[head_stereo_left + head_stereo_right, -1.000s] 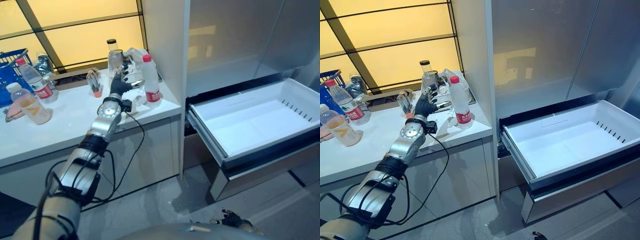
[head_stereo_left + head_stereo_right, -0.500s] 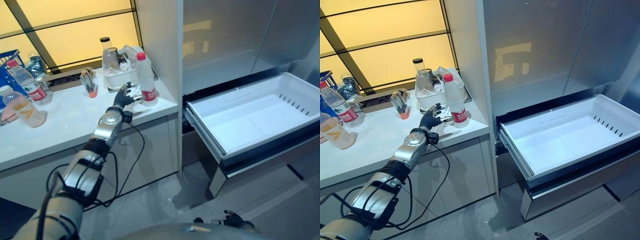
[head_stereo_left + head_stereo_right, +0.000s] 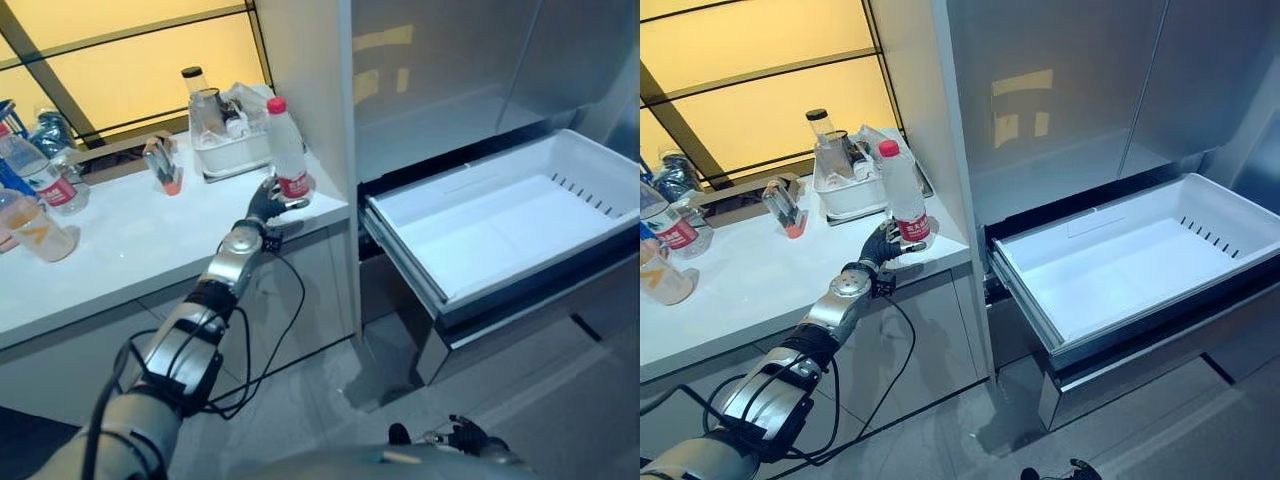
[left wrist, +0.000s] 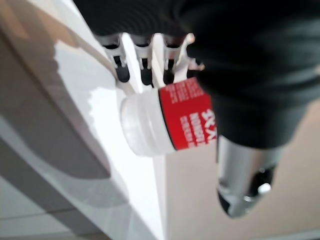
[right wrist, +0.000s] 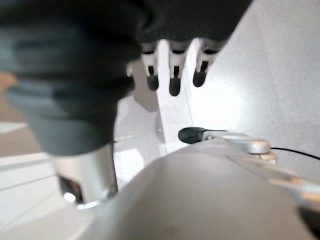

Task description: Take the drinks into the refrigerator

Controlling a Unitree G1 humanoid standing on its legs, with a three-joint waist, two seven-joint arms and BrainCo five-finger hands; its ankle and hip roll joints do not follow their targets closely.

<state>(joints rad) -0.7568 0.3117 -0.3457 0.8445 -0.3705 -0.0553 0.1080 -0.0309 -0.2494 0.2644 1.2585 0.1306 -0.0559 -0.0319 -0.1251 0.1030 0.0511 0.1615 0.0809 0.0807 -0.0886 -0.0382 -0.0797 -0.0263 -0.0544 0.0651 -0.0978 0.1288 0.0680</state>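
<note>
A clear water bottle (image 3: 286, 148) with a red cap and red label stands upright near the right end of the white counter (image 3: 150, 235). My left hand (image 3: 266, 201) is at its base, with the straight fingers (image 4: 142, 65) on one side and the thumb (image 4: 244, 186) on the other; the bottle's label (image 4: 186, 116) shows between them. Two more drinks stand at the counter's far left: a red-labelled water bottle (image 3: 32, 168) and an orange drink bottle (image 3: 28, 226). The refrigerator's white drawer (image 3: 1200, 215) is pulled out, with nothing in it. My right hand (image 3: 466, 437) hangs low over the floor with relaxed fingers (image 5: 172, 75).
A white bin (image 3: 228, 152) holding a jar and wrapped items stands just behind the bottle. A small clear item with an orange end (image 3: 162, 166) lies left of it. The grey refrigerator wall (image 3: 310, 90) rises at the counter's right end.
My left hand has come down from in front of the white bin to the base of the red-capped bottle. The camera has shifted; the bottle has stayed on the counter.
</note>
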